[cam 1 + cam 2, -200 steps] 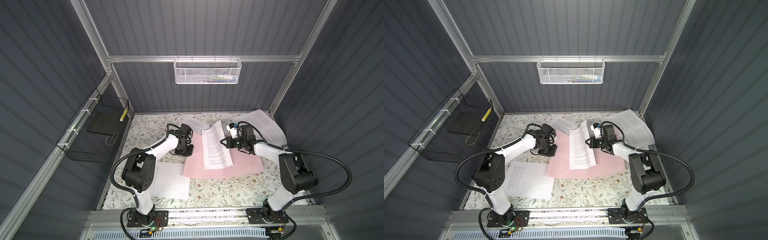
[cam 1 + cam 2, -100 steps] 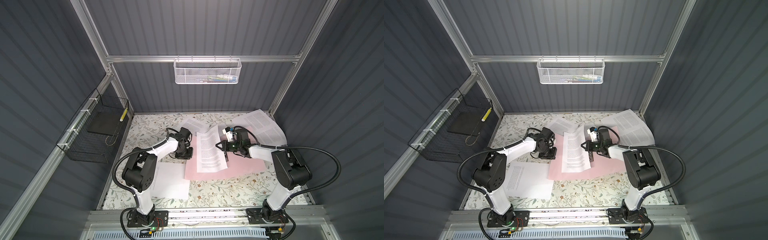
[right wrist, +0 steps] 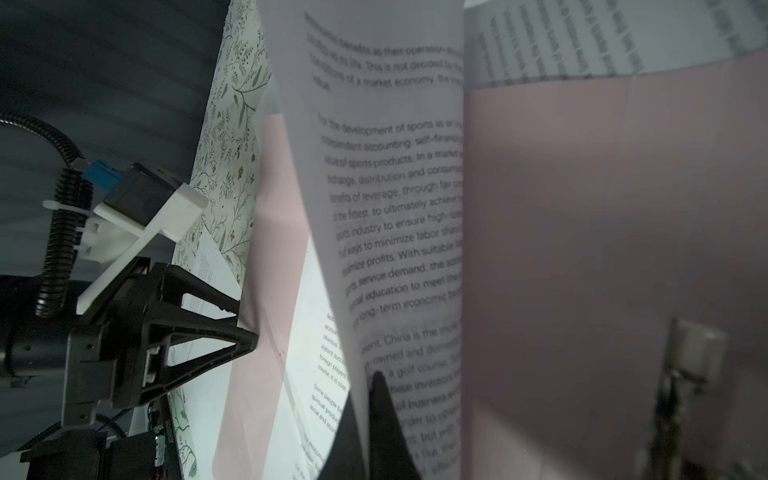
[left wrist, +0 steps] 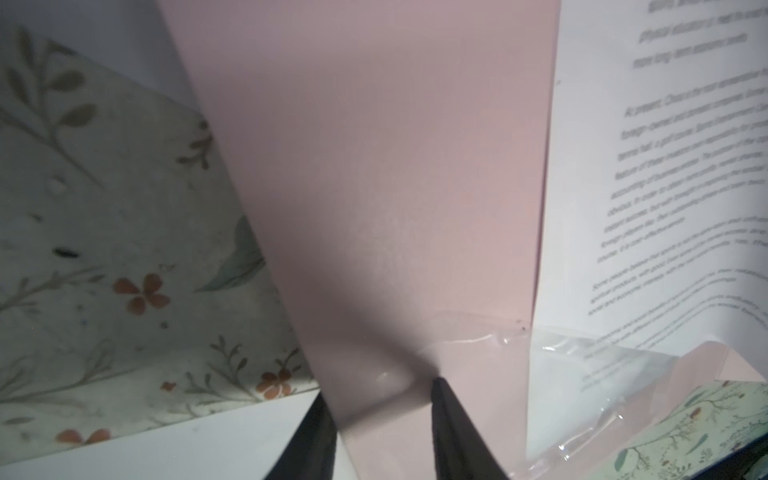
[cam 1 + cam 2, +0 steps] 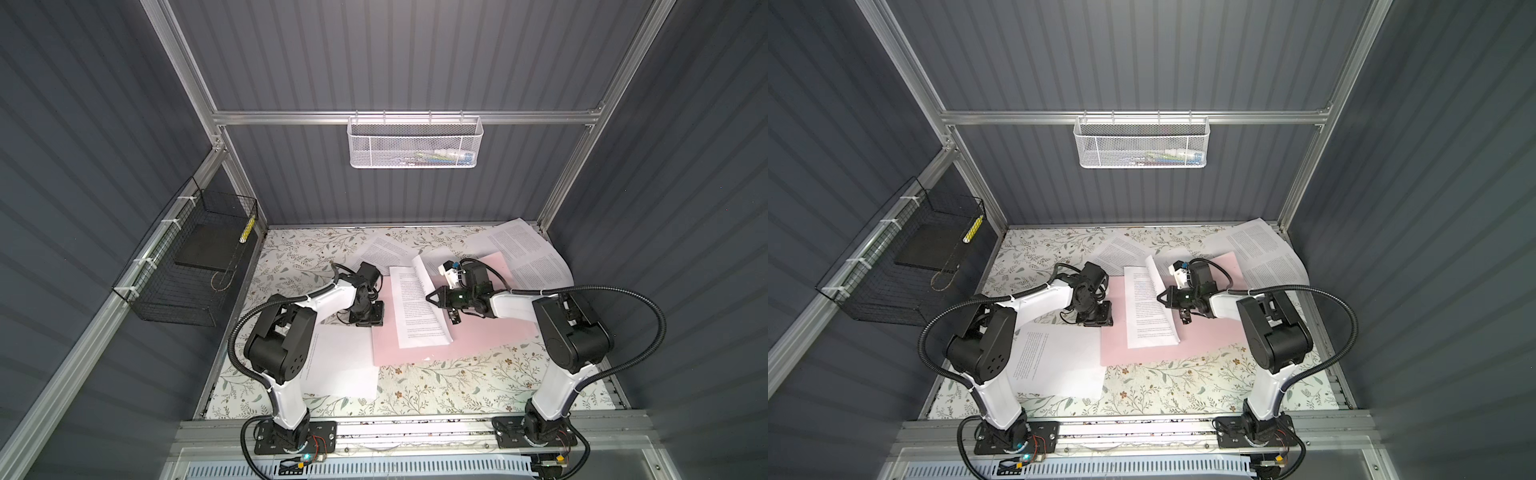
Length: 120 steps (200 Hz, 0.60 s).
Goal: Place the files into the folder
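A floral-patterned counter [image 5: 457, 386] inside a grey-walled booth is shown from above, with two black-and-white robot arms reaching in from the near edge. A pale pink folder [image 5: 490, 336] is laid open and flat near the middle of the counter. A printed sheet [image 5: 417, 316] is spread on the folder's left half, with its far right corner curled upward. The right hand [image 5: 429, 297] is closed on that sheet's right edge. In the right wrist view its two dark fingers [image 3: 384, 415] are pinched together on the lifted paper, with lines of black text running past them. The left hand [image 4: 382, 415] is set low at the folder's left edge. Its jaws are parted partway and the pink edge lies between them; whether the cover is touched cannot be told. A piece of clear plastic film [image 4: 582, 374] is seen on the folder close to that hand. The other files are scattered on the counter: a near sheet [image 5: 345, 365] lies just left of the folder beside the left arm, a far sheet [image 5: 382, 251] lies behind the folder, and two corner sheets [image 5: 523, 249] overlap at the far right. A white mesh basket [image 5: 415, 143] is hung on the back wall. A black wire basket [image 5: 187, 266] on the left wall holds a flat black slab [image 5: 203, 251].
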### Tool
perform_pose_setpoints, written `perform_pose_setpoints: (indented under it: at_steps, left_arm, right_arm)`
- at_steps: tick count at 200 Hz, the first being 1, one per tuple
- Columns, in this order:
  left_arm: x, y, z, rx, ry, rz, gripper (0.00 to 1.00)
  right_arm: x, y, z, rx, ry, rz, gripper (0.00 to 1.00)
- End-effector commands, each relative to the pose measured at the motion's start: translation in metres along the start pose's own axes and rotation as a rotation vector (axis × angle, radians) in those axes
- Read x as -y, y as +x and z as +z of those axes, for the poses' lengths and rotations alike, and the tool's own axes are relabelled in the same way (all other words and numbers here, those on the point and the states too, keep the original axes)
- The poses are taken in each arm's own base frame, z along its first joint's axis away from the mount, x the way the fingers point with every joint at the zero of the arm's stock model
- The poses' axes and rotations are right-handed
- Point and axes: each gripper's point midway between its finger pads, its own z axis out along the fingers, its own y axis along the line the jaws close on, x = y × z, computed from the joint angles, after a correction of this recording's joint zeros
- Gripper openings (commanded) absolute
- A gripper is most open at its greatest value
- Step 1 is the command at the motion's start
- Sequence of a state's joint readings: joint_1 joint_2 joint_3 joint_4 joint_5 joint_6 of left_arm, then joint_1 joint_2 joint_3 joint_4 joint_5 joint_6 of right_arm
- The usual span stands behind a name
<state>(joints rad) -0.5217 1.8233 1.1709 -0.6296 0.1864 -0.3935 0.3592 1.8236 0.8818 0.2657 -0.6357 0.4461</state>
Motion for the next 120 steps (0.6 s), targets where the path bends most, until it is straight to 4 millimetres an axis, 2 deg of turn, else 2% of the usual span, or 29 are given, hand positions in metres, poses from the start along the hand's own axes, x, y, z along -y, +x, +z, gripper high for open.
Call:
perform_pose_setpoints:
  at_steps: [1, 30, 59, 120]
  left_arm:
    - [-0.006, 0.008, 0.009, -0.037, -0.006, -0.017, 0.47]
    - [-0.008, 0.009, 0.010, -0.038, -0.004, -0.023, 0.51]
    - [-0.010, 0.010, 0.013, -0.045, -0.007, -0.026, 0.52]
    - [-0.010, 0.012, 0.016, -0.051, 0.000, -0.027, 0.52]
  right_arm:
    - [0.001, 0.000, 0.003, -0.005, 0.013, 0.004, 0.00]
    - [0.007, -0.007, -0.005, 0.011, 0.079, -0.004, 0.00]
    - [0.016, -0.018, -0.018, 0.053, 0.141, 0.020, 0.00]
    - [0.040, -0.014, -0.022, 0.020, 0.278, 0.057, 0.00]
